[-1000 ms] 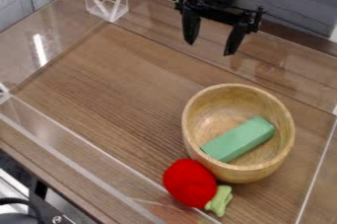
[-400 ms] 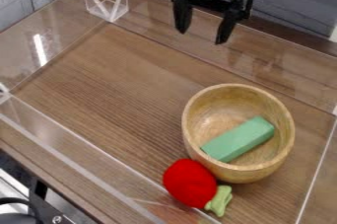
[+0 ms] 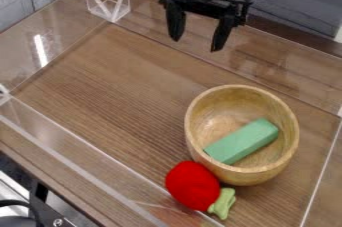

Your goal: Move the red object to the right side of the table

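The red object point(image 3: 193, 184) is a small round bright-red toy vegetable with a light-green stub. It lies on the wood-grain table point(image 3: 114, 91) near the front edge, just below the wooden bowl. My gripper point(image 3: 197, 33) hangs at the far side of the table, pointing down. Its two black fingers point(image 3: 173, 26) stand wide apart with nothing between them. It is far from the red object and touches nothing.
A round wooden bowl point(image 3: 254, 106) holding a green block point(image 3: 242, 141) sits at the right front. Clear acrylic walls point(image 3: 54, 136) edge the table. A small clear bracket point(image 3: 107, 4) stands at the back left corner.
My gripper has drifted left and slightly toward the far edge, staying open. The red object, bowl and green block have not moved.
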`<action>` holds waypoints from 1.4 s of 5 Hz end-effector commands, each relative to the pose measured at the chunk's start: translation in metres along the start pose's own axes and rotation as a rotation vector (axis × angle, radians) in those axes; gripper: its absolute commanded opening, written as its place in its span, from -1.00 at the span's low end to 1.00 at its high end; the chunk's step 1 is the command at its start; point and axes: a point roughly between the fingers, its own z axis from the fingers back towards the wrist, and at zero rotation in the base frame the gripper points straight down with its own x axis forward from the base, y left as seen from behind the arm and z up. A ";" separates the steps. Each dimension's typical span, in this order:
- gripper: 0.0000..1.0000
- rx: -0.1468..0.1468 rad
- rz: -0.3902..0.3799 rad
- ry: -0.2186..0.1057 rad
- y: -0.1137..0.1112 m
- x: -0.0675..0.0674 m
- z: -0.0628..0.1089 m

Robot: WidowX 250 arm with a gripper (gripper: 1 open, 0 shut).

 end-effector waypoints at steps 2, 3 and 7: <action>1.00 -0.003 0.312 -0.007 0.000 -0.034 0.012; 1.00 -0.008 0.520 0.014 0.001 -0.054 0.010; 1.00 -0.026 1.166 0.100 -0.009 -0.115 -0.032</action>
